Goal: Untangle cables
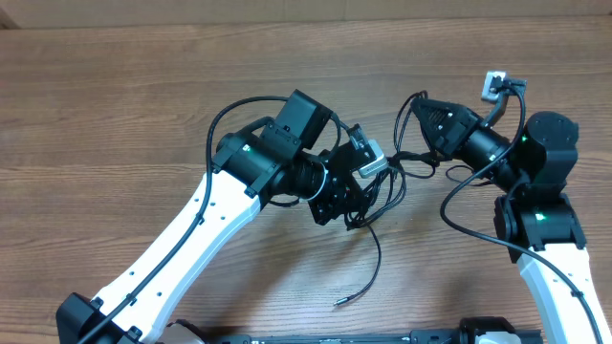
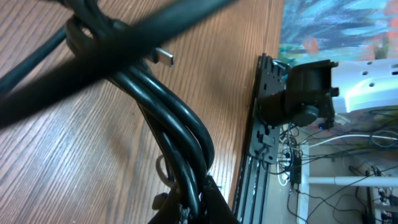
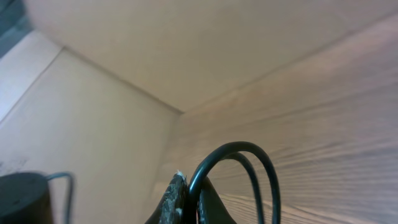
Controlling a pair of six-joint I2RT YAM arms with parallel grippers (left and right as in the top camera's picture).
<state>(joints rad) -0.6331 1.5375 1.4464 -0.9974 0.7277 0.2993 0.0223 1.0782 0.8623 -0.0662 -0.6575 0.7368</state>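
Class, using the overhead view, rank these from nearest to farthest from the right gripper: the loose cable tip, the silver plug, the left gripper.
1. The silver plug, just beyond the right gripper, toward the table's middle.
2. The left gripper, mid-table, clamped on the cables.
3. The loose cable tip, alone near the robot's edge of the table.

This looks like a robot lab. White robot arms sit at a wooden worktop. A black rail with loose wires runs along its edge.
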